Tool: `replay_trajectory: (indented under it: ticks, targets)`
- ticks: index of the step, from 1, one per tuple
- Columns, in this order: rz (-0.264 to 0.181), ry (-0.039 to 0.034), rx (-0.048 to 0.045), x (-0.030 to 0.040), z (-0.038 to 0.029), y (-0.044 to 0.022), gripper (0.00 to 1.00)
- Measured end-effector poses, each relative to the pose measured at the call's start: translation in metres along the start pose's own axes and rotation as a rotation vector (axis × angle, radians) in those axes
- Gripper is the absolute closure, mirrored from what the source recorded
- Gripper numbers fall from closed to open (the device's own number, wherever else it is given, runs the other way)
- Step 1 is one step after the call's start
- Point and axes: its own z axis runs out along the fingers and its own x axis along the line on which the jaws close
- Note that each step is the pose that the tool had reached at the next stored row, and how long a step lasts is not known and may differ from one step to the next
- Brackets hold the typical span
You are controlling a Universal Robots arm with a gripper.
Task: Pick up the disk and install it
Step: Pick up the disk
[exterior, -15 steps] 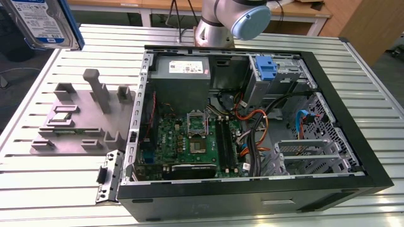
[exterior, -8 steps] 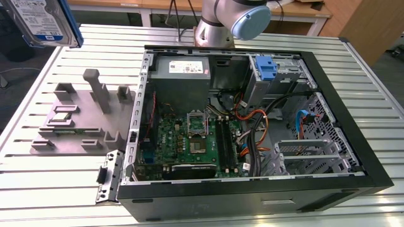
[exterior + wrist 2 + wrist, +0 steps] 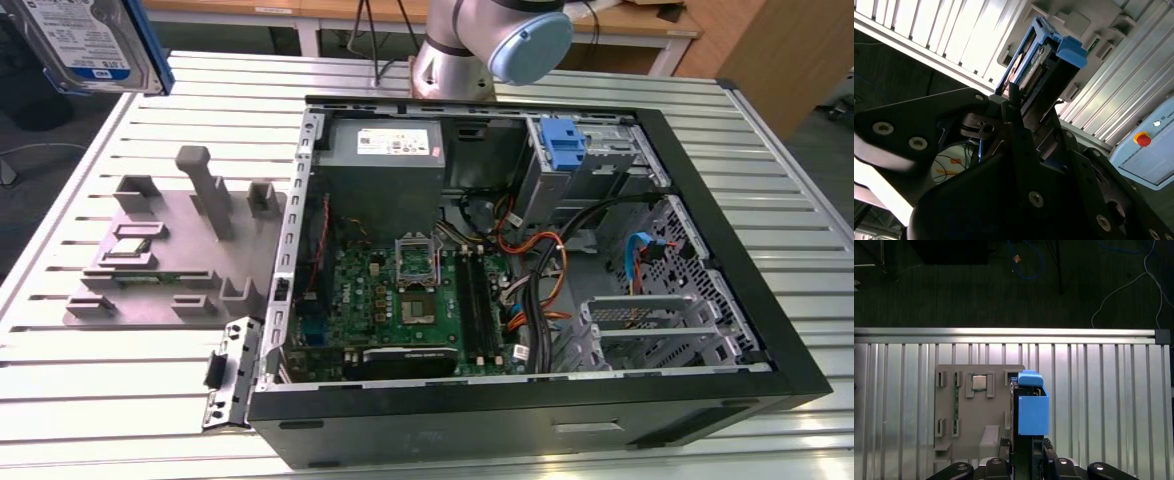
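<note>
One disk (image 3: 83, 40), clamped edge-on in gripper (image 3: 1031, 452) closed firmly on its blue carrier (image 3: 1033, 415), held high above table (image 3: 107, 400) near grey holder tray (image 3: 979, 415), well apart from open computer case (image 3: 534, 425); height presumably for clearance of tray posts and case wall.

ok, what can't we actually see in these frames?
- Exterior view: the disk is cut off by the top and left edges.
- First wrist view: the disk is edge-on, label unseen; the gripper clamping it covers the held end.
- First wrist view: the gray tray is partly behind the disk.
- Exterior view: the drive cage slot interior sits partly behind the cage's own metal frame.
</note>
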Motion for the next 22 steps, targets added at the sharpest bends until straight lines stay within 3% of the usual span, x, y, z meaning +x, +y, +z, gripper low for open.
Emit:
replay_trajectory:
  ticks: [15, 22]
  targets:
    - [0.000, 0.0001, -0.0001, -0.0001, -0.0033, 0.0002, 0.65]
    - [0.000, 0.0001, -0.0001, -0.0006, -0.0123, 0.0005, 0.65]
